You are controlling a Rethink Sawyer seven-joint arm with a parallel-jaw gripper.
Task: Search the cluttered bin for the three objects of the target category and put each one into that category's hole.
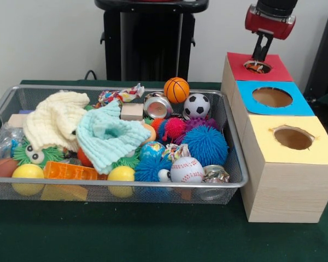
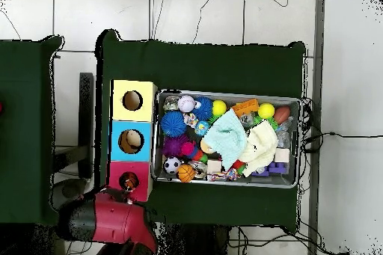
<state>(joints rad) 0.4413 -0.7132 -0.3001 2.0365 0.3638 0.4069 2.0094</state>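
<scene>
The wire mesh bin [image 1: 126, 184] sits on the green cloth, full of toys, and it also shows in the overhead view [image 2: 224, 93]. The red-faced hole [image 1: 257, 67] is in the farthest of three joined wooden boxes, right of the bin. My gripper [image 1: 259, 59] hangs straight down with its tip at the mouth of this hole, as the overhead view [image 2: 129, 184] also shows. A small orange and pale thing shows inside the hole under the tip. I cannot tell whether the gripper holds it.
The blue-faced hole [image 1: 272, 97] and the yellow-faced hole [image 1: 293, 138] lie nearer the camera. The bin holds a small basketball [image 1: 176, 89], a soccer ball [image 1: 197, 105], a baseball [image 1: 186, 170], a blue spiky ball [image 1: 205, 145], a cream cloth [image 1: 54, 123] and a mint cloth [image 1: 109, 136].
</scene>
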